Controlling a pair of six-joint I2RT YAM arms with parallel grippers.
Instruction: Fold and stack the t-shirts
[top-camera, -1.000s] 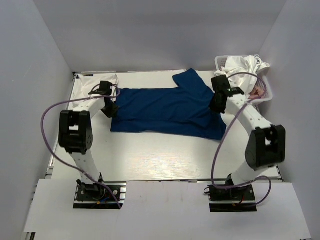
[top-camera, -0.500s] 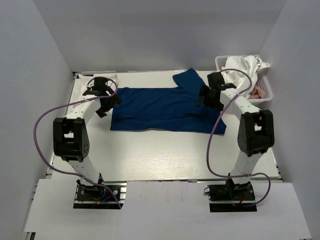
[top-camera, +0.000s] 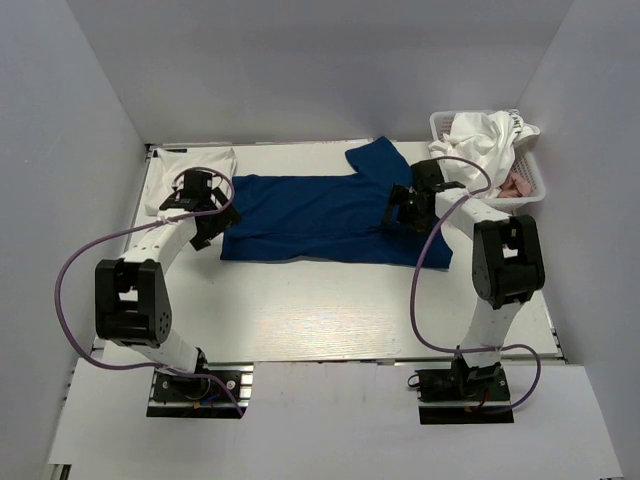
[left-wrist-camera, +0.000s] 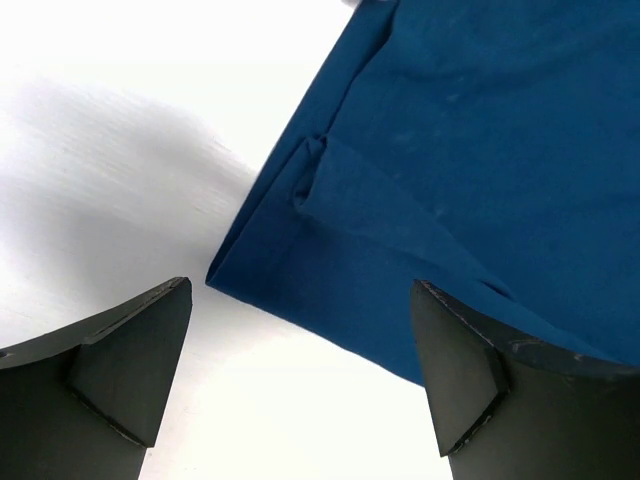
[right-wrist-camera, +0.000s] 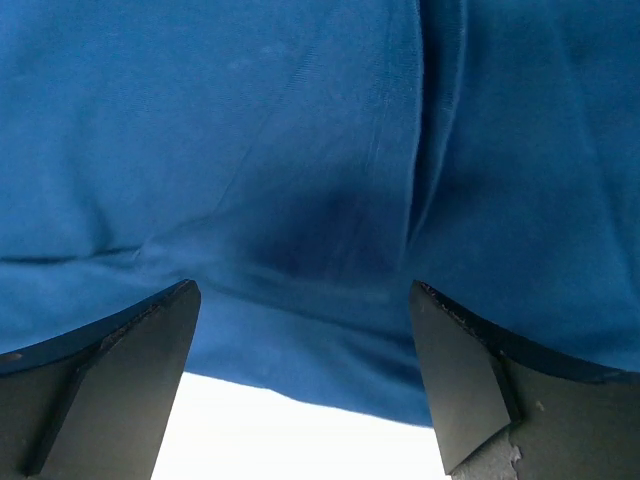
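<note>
One navy t-shirt (top-camera: 320, 215) lies flat across the far half of the table (top-camera: 320, 310). Its long axis runs left to right. The hem appears to point left and the shoulders right, with one sleeve poking toward the back wall.

The left gripper (left-wrist-camera: 300, 300) hangs over the near-left hem corner with its fingers spread. The corner sits between them, and a small tuck creases the cloth just inside it. The right gripper (right-wrist-camera: 300, 300) is also wide open, low over the shirt's right part with the near edge just below its fingers.

The step looks like pinching the near edge for a lengthwise fold. Each gripper should probably catch every layer close to the edge. Both should then lift level and together, so the crease stays parallel to the long axis.

More tees, white ones (top-camera: 485, 135), are heaped in the basket (top-camera: 535, 190) at the far right.
</note>
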